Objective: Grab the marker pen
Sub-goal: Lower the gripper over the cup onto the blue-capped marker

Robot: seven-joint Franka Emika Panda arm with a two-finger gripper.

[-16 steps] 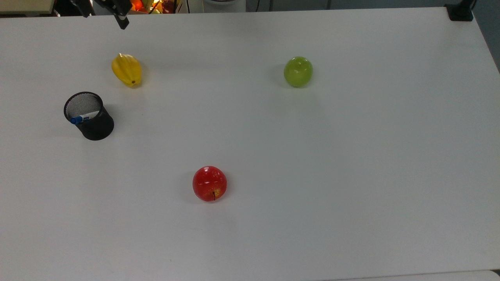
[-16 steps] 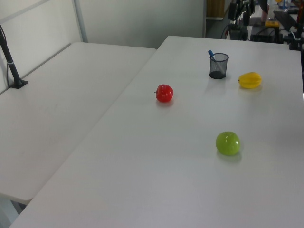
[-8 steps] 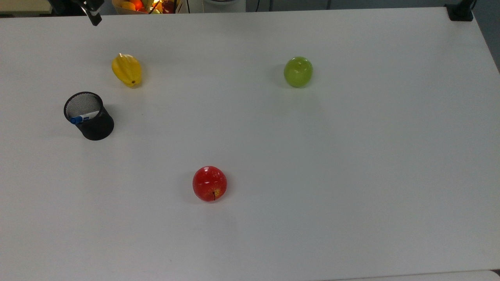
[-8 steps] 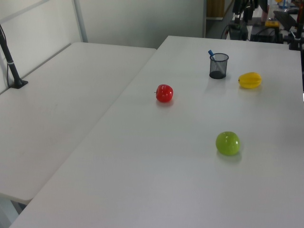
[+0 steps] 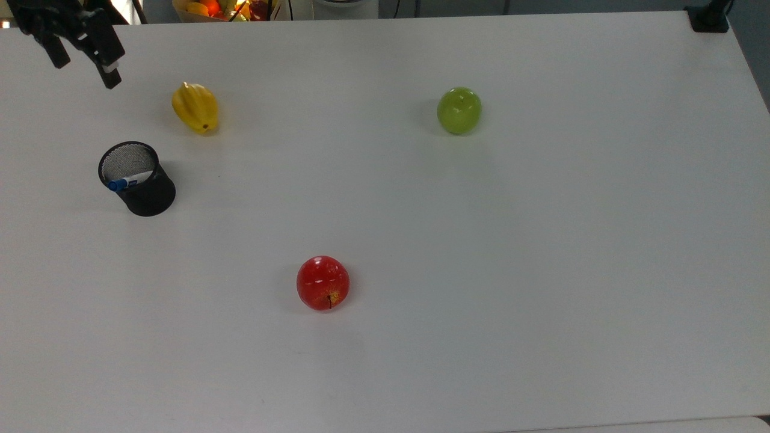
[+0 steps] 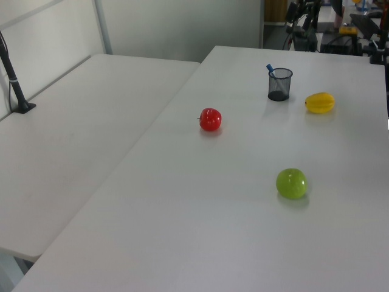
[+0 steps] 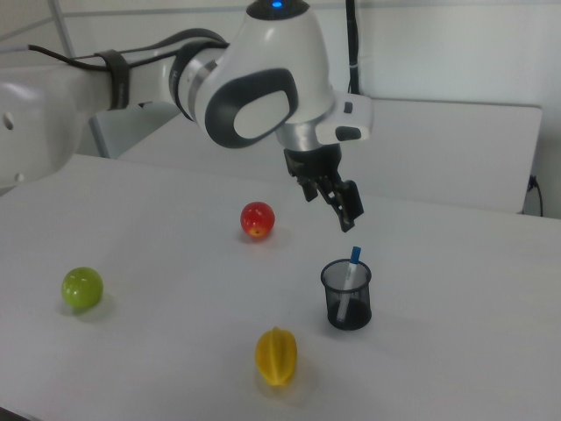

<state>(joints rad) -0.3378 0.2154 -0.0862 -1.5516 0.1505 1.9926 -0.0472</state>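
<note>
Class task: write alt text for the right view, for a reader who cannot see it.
A white robot arm holds its hand open above a black mesh cup with a marker pen standing in it. On the white table around it lie a red apple, a green apple and a yellow starfruit.

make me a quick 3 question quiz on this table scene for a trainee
1. True or false: the marker pen lies flat on the table.
2. In the top view, which fruit is nearest the mesh cup?
A. green apple
B. red apple
C. yellow star fruit
3. Fill in: in the right view the gripper hangs above the table, holding ____.

Key:
1. False; it stands in the mesh cup, blue end sticking out.
2. C
3. nothing; its fingers are apart.
</note>
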